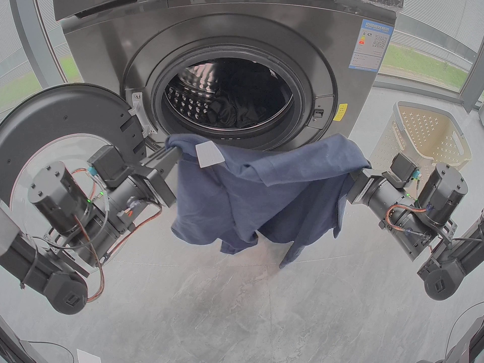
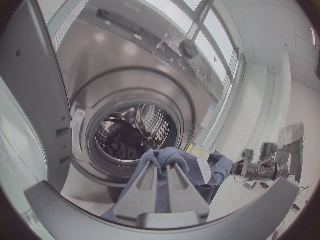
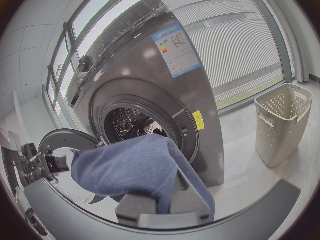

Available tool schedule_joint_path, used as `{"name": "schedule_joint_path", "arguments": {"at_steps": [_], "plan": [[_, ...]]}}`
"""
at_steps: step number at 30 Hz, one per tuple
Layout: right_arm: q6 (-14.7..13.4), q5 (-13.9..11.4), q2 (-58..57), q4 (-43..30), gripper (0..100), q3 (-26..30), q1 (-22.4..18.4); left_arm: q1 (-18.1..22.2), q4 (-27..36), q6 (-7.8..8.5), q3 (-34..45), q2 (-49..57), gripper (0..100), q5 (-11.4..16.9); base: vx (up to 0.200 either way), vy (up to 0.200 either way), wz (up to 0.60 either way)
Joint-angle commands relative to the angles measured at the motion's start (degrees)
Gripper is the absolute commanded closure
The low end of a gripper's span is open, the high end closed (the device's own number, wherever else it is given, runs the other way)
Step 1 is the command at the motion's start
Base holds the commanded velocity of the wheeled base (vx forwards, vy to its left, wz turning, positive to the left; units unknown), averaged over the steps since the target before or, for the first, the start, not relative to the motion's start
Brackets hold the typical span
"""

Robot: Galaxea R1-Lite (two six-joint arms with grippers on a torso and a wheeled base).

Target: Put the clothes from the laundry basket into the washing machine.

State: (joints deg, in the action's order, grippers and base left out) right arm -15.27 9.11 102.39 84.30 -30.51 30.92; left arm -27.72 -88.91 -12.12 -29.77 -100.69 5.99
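Left gripper (image 2: 161,166) and right gripper (image 1: 353,180) each clamp 1 end of a blue shirt (image 1: 262,192), stretched between them just before the washer's (image 1: 322,61) open drum (image 1: 184,97). Dark clothes (image 1: 242,102) lie inside; the basket (image 1: 428,127) stands right of the washer.

garment (image 1: 262,192) before washing machine (image 1: 302,31), clothes (image 1: 242,102) inside it — laundry basket (image 1: 428,127) right, door (image 1: 55,117) left

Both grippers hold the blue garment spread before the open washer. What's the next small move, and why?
Probably open the right gripper to let go of its end, while the left keeps hold. The dark blue cloth garment hangs between the left gripper and right gripper, before the grey washing machine with its drum open, hem dangling below the rim.
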Motion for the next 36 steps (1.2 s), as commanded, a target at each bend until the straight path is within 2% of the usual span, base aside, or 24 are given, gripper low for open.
{"name": "schedule_joint_path", "arguments": {"at_steps": [1, 12, 17, 18, 21, 25, 31, 36], "plan": [[0.2, 0.2, 2.7, 2.5, 100, 0.9, -0.4, 0.3, 0.0, -0.1, -0.6, 6.2, 100, 0.1, 0.0, 0.0, 0.0], [0.1, 0.0, 5.9, 4.0, 100, 0.6, -0.3, 0.0, 0.0, -0.01, -1.3, 7.1, 100, 0.2, 0.0, 0.0, 0.0], [0.2, -0.1, 6.0, 3.9, 100, 1.6, 0.5, -1.4, 0.0, -0.01, -1.4, 6.6, 100, 1.1, 0.0, 0.0, 0.0], [0.2, -0.1, 6.3, 3.9, 0, 2.1, 0.9, -1.8, 0.0, -0.01, -1.5, 6.5, 100, 1.0, 0.0, 0.0, 0.0], [1.0, -0.4, 9.4, 4.0, 0, 5.1, 2.8, -2.4, 0.0, -0.01, -2.2, 5.8, 100, 0.9, 0.0, 0.0, 0.0], [3.1, -0.7, 15.3, 4.0, 0, 7.6, 3.4, -2.5, 0.1, -0.1, -2.8, 5.2, 100, 0.6, 0.0, 0.0, 0.0], [4.6, -1.9, 19.3, 4.0, 0, 7.7, 4.2, -2.9, 0.6, -0.1, -3.5, 5.2, 100, 0.3, 0.0, 0.0, 0.0], [5.3, -2.1, 24.5, 4.1, 0, 6.8, 7.0, -3.0, 0.9, -0.1, -3.7, 4.7, 100, 0.3, 0.0, 0.0, 0.0]]}}
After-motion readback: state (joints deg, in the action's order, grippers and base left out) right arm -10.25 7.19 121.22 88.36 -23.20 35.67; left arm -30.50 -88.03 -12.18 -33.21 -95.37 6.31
